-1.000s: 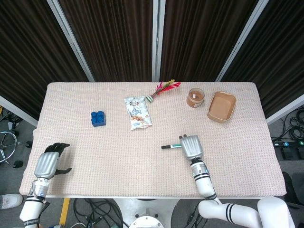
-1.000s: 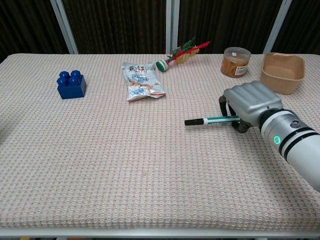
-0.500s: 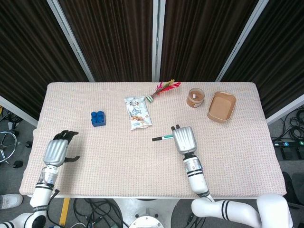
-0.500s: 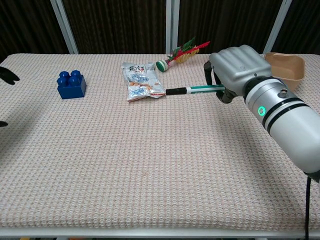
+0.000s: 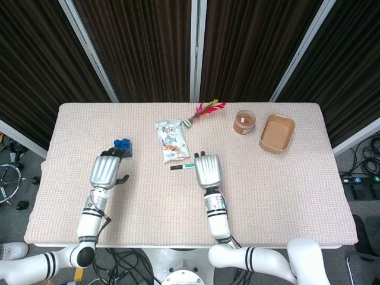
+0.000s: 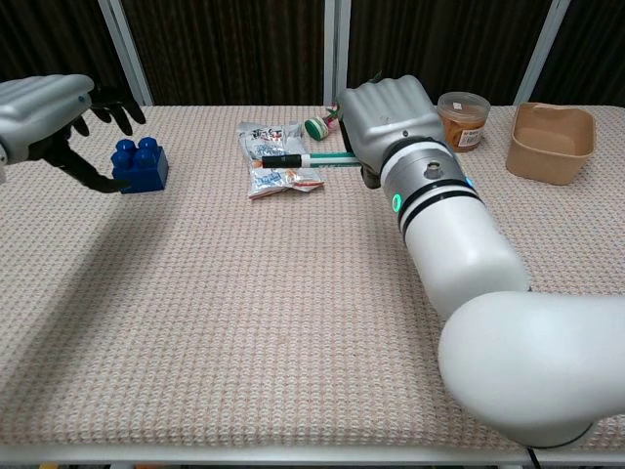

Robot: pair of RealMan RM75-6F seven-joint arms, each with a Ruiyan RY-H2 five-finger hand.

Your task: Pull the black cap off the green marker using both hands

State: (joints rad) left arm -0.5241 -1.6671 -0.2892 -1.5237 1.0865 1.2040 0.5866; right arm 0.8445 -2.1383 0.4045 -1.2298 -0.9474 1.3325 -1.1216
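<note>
The right hand (image 5: 208, 170) is holding the green marker (image 6: 327, 159) level near the middle of the frame, its fingers (image 6: 369, 174) clamped around the barrel and the black cap (image 5: 176, 167) pointing toward the left of the frame, just below the snack packet (image 5: 172, 140). The left hand (image 5: 106, 170) is hovering over the desk (image 5: 285, 190) at the left, fingers (image 6: 115, 109) apart and holding nothing, just beside the blue block (image 6: 140, 164).
</note>
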